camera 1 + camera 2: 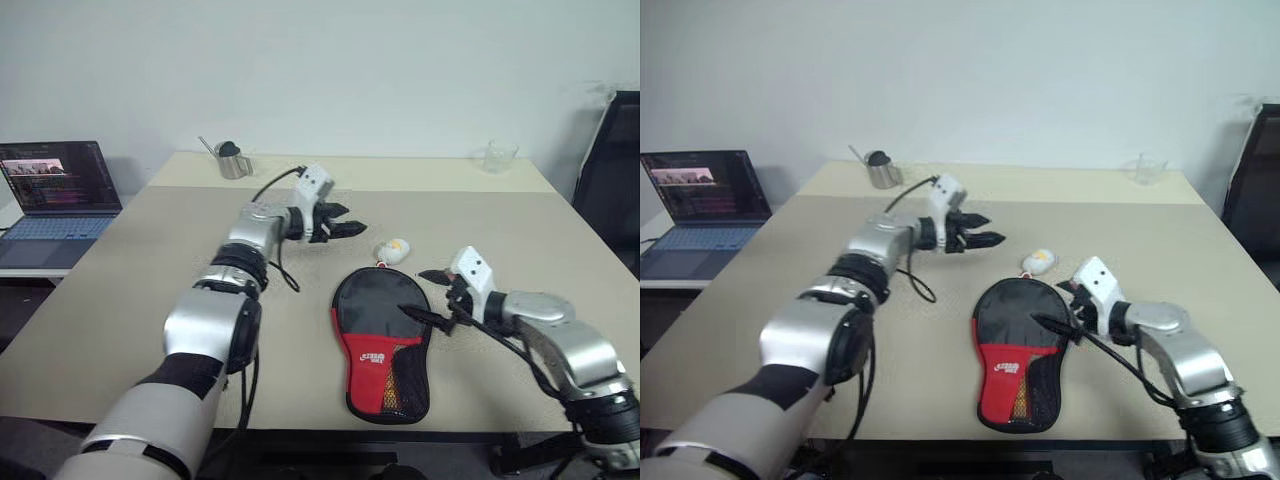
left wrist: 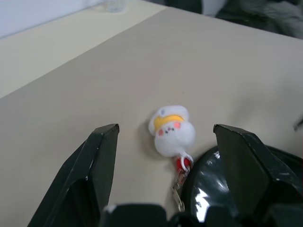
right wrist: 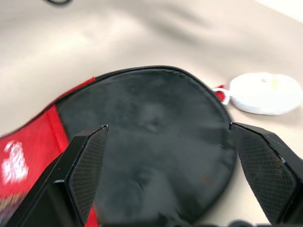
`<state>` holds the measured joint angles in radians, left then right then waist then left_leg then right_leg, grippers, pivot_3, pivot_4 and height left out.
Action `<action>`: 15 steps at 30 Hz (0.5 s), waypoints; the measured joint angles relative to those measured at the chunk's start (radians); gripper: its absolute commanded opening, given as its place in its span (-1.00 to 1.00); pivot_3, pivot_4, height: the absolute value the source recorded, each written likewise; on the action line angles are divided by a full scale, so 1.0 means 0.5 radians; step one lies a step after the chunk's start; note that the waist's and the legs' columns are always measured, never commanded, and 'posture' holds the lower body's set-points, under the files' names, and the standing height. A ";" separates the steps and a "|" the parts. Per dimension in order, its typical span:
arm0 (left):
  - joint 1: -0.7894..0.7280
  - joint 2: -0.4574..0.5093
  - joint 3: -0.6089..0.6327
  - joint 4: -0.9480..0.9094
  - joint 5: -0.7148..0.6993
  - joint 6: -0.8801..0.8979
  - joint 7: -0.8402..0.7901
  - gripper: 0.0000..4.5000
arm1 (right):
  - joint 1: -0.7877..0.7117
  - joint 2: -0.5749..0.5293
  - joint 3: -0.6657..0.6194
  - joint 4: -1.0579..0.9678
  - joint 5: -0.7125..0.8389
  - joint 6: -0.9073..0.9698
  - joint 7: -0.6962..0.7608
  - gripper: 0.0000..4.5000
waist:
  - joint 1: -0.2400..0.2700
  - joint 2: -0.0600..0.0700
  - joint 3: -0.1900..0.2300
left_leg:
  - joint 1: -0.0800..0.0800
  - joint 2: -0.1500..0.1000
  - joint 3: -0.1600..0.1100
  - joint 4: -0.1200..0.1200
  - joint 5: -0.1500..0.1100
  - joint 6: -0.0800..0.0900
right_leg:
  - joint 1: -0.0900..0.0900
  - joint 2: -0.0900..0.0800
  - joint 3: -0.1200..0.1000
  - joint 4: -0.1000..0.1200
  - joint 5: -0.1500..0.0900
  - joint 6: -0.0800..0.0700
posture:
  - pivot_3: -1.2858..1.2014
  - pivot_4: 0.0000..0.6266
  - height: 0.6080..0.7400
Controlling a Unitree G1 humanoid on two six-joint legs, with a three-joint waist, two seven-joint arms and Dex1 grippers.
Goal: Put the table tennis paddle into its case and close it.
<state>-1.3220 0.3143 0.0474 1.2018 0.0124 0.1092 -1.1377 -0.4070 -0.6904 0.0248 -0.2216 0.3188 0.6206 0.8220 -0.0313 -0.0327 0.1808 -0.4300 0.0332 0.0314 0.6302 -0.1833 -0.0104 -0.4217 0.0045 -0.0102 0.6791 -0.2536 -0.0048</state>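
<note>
case (image 1: pixel 381 342): flat on desk (image 1: pixel 140 290), charm (image 1: pixel 392 250) beside its round end | left tool (image 1: pixel 345 229): spread, empty, above desk | right tool (image 1: pixel 422 295): spread, empty, over case

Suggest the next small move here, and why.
Probably draw both arms back. The case lies flat and looks closed on the table, its zipper charm beside its round end; the left gripper and right gripper hold nothing, jaws open.
</note>
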 measured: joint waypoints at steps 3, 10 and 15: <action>0.258 0.012 -0.084 -0.387 -0.043 0.082 -0.244 0.54 | -0.006 -0.112 -0.127 0.054 -0.004 -0.008 0.002 1.00 | 0.004 0.000 0.000 | 0.001 -0.001 -0.001 0.001 0.000 0.000 | 0.002 -0.006 0.002 0.000 0.000 0.000 | 0.03 -0.52 1.00; 1.001 -0.269 -0.275 -1.219 -0.071 0.251 0.037 0.54 | -0.104 -0.097 -0.188 0.302 -0.101 -0.013 -0.209 1.00 | 0.008 0.000 0.000 | 0.000 0.000 -0.001 0.004 0.000 0.000 | 0.001 -0.014 0.005 0.003 0.000 0.001 | 0.03 -0.52 1.00; 1.105 -0.454 -0.385 -1.397 -0.052 0.239 0.364 0.54 | -0.148 -0.024 -0.143 0.297 -0.118 0.021 -0.256 1.00 | 0.009 0.000 0.000 | 0.001 -0.003 -0.003 0.005 0.001 0.001 | 0.003 -0.012 0.004 0.004 0.001 0.002 | 0.03 -0.52 1.00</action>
<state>-0.7693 0.0871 -0.1450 0.5031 -0.0134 0.2286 -0.9555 -0.4808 -0.7022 -0.0466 -0.0731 0.2597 0.6309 0.6940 -0.0270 -0.0327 0.1808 -0.4292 0.0316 0.0300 0.6328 -0.1830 -0.0099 -0.4200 -0.0015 -0.0082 0.6811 -0.2533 -0.0040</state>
